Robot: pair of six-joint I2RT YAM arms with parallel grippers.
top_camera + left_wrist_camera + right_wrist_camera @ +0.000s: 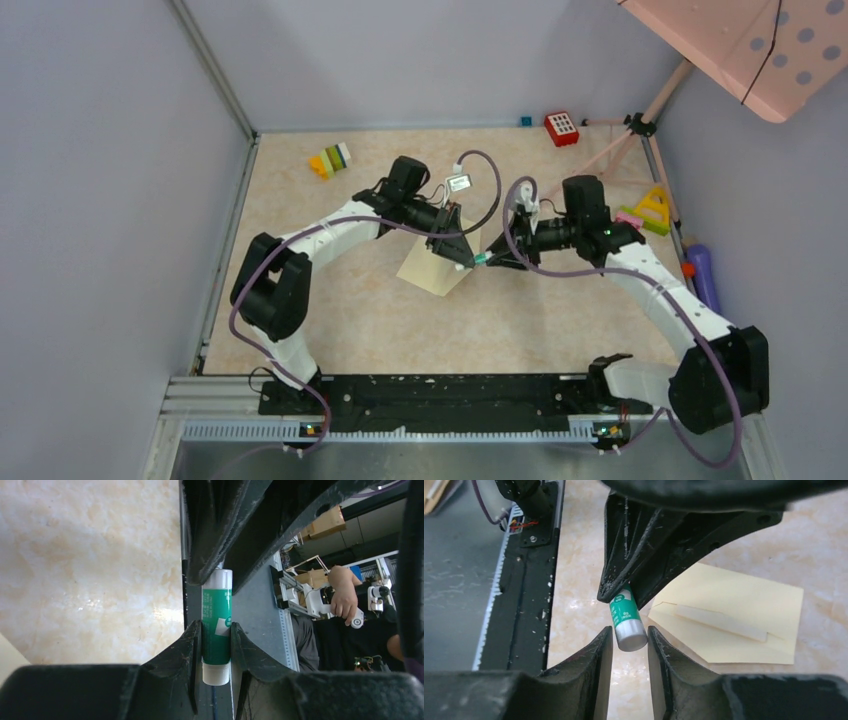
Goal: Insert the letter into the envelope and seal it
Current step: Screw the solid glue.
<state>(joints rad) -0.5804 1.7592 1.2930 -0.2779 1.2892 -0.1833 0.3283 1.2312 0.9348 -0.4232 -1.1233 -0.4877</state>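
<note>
The pale yellow envelope lies flat on the table at the middle, its pointed flap toward my right gripper. The letter's white edge shows in the envelope's mouth. Just above the envelope's right corner, my left gripper is shut on a green glue stick. My right gripper faces it from the right. Its jaws stand on either side of the stick's grey end, with a narrow gap showing at the left finger.
Coloured blocks lie at the back left, and a red block at the back. A yellow triangle toy and a purple bottle sit by the right wall, near a pink tripod. The black base rail runs along the near edge.
</note>
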